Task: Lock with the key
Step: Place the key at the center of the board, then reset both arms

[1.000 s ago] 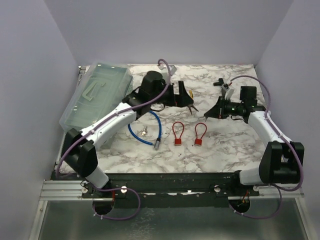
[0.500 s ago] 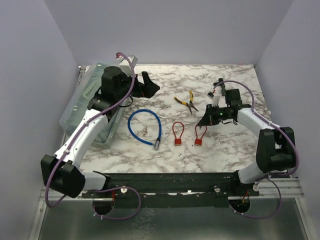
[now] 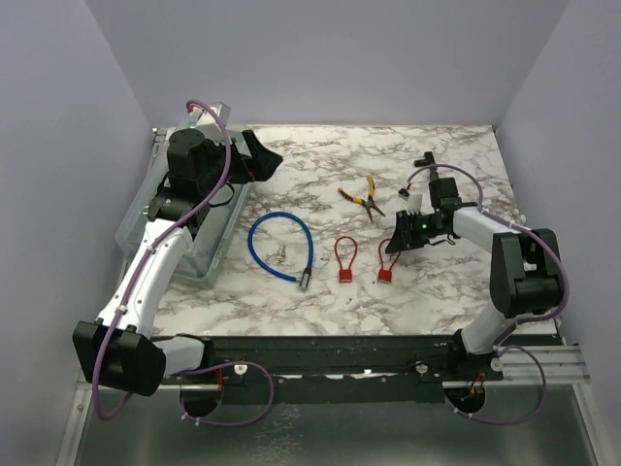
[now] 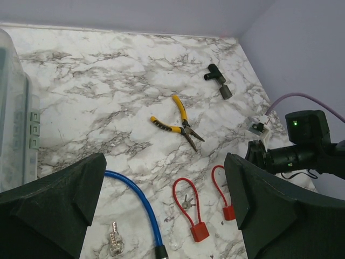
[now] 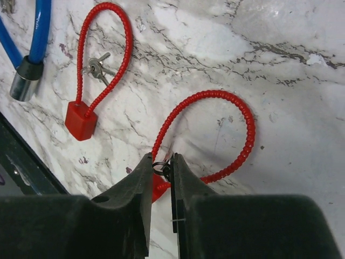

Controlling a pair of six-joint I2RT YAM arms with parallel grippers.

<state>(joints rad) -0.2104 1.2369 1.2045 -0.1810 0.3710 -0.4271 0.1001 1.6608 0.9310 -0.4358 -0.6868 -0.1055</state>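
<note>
White links point(image 3: 155, 267), purple cables point(image 3: 229, 146), black left tool point(image 3: 262, 153), right tool point(image 5: 160, 162)

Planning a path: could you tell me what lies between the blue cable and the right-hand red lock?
The other red lock, clearest in the top view.

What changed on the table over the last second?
The left end effector pulled back left, off the pliers, toward the box, open. The right end effector moved nearer and leftward to the right red lock, a key ring between its jaws. The left lock, cable and pliers stayed put.
</note>
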